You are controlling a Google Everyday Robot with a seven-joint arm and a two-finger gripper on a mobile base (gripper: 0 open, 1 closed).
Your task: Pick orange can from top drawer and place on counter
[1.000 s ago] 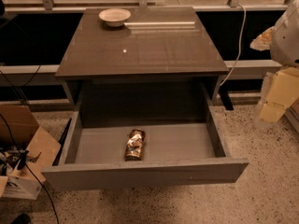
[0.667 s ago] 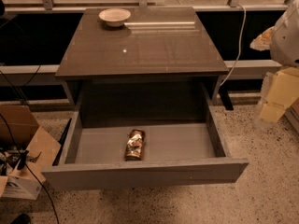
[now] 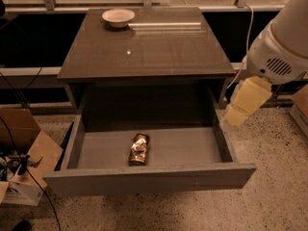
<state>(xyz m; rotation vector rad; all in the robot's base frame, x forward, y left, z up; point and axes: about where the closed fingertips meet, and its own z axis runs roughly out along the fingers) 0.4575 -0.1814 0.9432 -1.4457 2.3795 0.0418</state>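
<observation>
The orange can (image 3: 139,149) lies on its side on the grey floor of the open top drawer (image 3: 149,179), near the front panel and a little left of middle. The counter (image 3: 154,47) is the glossy dark top of the cabinet above the drawer. My gripper (image 3: 244,103) shows as a cream-coloured end piece under the white arm at the right. It hangs just outside the drawer's right wall, above floor level and well to the right of the can. It holds nothing that I can see.
A white bowl (image 3: 118,17) stands at the back left of the counter. Cardboard boxes (image 3: 24,148) and cables lie on the floor left of the drawer. A white cable (image 3: 250,28) hangs behind the cabinet at the right. The floor is speckled stone.
My arm and gripper have moved left, closer to the drawer's right wall. The can, the drawer and the bowl have not moved.
</observation>
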